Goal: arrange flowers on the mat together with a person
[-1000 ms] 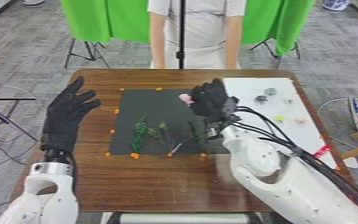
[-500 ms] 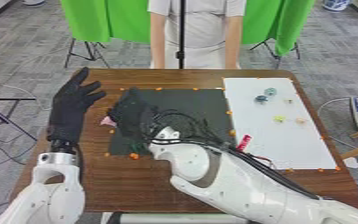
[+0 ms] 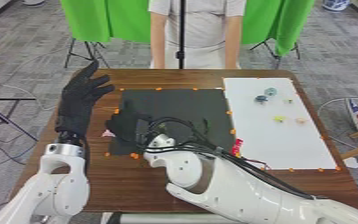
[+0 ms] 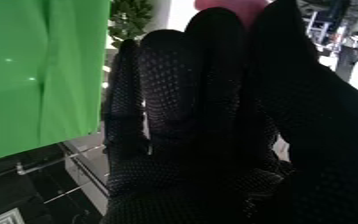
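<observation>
Mat (image 3: 191,98): the placing step is apparently going on, with one flower being added to the layout.
Right hand (image 3: 126,118): its thumb and fingers are pinching the pink flower (image 3: 109,133) by the mat's left edge.
Next move: probably calling for settling the flower beside the leaves (image 4: 129,17), then loosening gently so that nothing is dragging.
Left hand (image 3: 76,102): it is waiting released, fingers extended, left of the mat.
Flower: it is looking soft pink and rounded, peeking past the fingertips; whether it is touching the table (image 3: 202,200), I cannot tell.
White sheet (image 3: 269,145): small blue (image 3: 262,98) and yellow blooms (image 3: 279,119) are lying there.
</observation>
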{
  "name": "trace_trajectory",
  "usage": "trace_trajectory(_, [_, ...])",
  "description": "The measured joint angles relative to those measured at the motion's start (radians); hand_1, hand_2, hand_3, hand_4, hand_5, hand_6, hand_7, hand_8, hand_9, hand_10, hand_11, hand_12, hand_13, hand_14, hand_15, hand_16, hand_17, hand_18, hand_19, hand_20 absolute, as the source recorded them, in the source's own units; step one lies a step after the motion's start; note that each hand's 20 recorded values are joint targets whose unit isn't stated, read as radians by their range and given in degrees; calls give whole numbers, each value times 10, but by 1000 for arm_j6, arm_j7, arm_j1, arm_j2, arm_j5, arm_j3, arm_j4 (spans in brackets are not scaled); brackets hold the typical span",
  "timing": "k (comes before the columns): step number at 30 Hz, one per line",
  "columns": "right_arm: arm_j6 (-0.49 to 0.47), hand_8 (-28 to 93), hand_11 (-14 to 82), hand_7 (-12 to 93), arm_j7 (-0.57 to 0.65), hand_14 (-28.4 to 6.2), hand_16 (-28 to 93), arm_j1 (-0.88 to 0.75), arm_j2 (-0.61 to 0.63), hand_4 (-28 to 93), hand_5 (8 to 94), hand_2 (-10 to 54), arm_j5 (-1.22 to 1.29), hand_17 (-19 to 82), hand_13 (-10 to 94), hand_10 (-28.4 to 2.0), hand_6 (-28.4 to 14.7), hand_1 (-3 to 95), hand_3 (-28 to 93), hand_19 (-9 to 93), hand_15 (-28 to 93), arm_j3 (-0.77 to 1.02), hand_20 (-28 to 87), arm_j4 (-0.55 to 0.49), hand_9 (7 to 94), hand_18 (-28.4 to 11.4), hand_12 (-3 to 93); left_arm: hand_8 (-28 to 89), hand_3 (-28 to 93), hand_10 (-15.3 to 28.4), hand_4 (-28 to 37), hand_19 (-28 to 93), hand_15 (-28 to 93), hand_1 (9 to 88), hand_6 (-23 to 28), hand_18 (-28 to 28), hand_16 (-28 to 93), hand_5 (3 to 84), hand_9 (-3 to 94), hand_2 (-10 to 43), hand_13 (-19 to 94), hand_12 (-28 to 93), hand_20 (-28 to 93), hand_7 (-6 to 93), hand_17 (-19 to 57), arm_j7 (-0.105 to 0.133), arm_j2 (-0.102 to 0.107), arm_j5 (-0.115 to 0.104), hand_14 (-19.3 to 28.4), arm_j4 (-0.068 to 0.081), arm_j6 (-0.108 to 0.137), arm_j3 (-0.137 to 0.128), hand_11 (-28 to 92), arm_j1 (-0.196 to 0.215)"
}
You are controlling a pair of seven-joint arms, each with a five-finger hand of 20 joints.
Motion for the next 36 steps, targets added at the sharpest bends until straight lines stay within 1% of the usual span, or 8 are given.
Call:
trace_trajectory(5, [-22, -23, 475, 251, 4, -58, 228, -4, -1, -283, 739, -95, -17, 234, 728, -80, 40, 483, 627, 753, 667, 8, 220, 0, 778, -164, 291, -81, 795, 179, -283, 468, 501, 228, 51, 237, -83, 348, 379, 64, 286, 95, 153, 99, -82, -6, -2, 3, 257, 1, -7, 4, 240, -4])
trace_trajectory(9, [-49, -27, 492, 243, 13, -63, 223, -6, -1, -283, 716, -95, -28, 228, 718, -85, 39, 460, 652, 746, 672, 8, 228, 0, 764, -165, 271, -81, 796, 179, -283, 468, 501, 228, 52, 236, -83, 349, 379, 64, 287, 96, 153, 100, -82, -19, -7, 8, 257, 11, -21, 11, 241, -19])
trace_trajectory(13, [-69, -42, 502, 230, 21, -64, 222, -10, -1, -283, 689, -95, -30, 220, 706, -88, 39, 425, 690, 740, 673, 11, 233, 0, 749, -168, 263, -82, 798, 179, -282, 468, 501, 228, 52, 236, -83, 349, 379, 63, 286, 95, 153, 100, -82, -25, -10, 10, 257, 13, -26, 11, 240, -23])
trace_trajectory(21, [-91, -139, 517, 229, 48, -67, 217, -12, -1, -283, 666, -95, -21, 217, 699, -91, 36, 396, 734, 734, 676, 12, 248, -3, 738, -170, 245, -82, 799, 179, -281, 468, 502, 230, 53, 236, -84, 349, 379, 61, 286, 95, 153, 100, -82, -29, -11, 11, 257, 13, -28, 14, 240, -23])
trace_trajectory(29, [-100, -146, 521, 223, 58, -71, 213, -21, -3, -283, 646, -95, -7, 214, 691, -96, 27, 382, 727, 733, 678, 21, 250, -7, 723, -172, 240, -82, 798, 179, -279, 467, 503, 233, 53, 236, -84, 349, 379, 60, 286, 95, 153, 99, -82, -31, -8, 9, 257, 13, -27, 17, 240, -22])
trace_trajectory(32, [-98, -145, 511, 218, 56, -75, 206, -33, -7, -283, 637, -95, 11, 213, 685, -101, 24, 360, 729, 730, 665, 38, 249, -11, 714, -174, 233, -82, 798, 180, -278, 467, 503, 233, 52, 236, -84, 349, 379, 60, 286, 95, 153, 100, -82, -30, -5, 9, 257, 9, -23, 16, 241, -15])
trace_trajectory(35, [-87, -143, 492, 215, 56, -87, 200, -38, -9, -283, 627, -95, 92, 200, 664, -111, 16, 340, 726, 720, 659, 48, 244, -21, 699, -182, 223, -82, 798, 180, -279, 467, 504, 233, 53, 236, -84, 349, 379, 60, 286, 95, 153, 100, -82, -24, 2, 4, 258, -3, -11, 12, 241, 2])
trace_trajectory(36, [-80, -141, 464, 205, 59, -92, 194, -36, -8, -280, 620, -95, 134, 192, 654, -122, 8, 329, 724, 717, 657, 48, 242, -28, 692, -184, 211, -82, 798, 180, -279, 467, 504, 232, 53, 236, -84, 349, 379, 60, 287, 95, 153, 100, -82, -21, 5, 3, 258, -9, -7, 8, 241, 11])
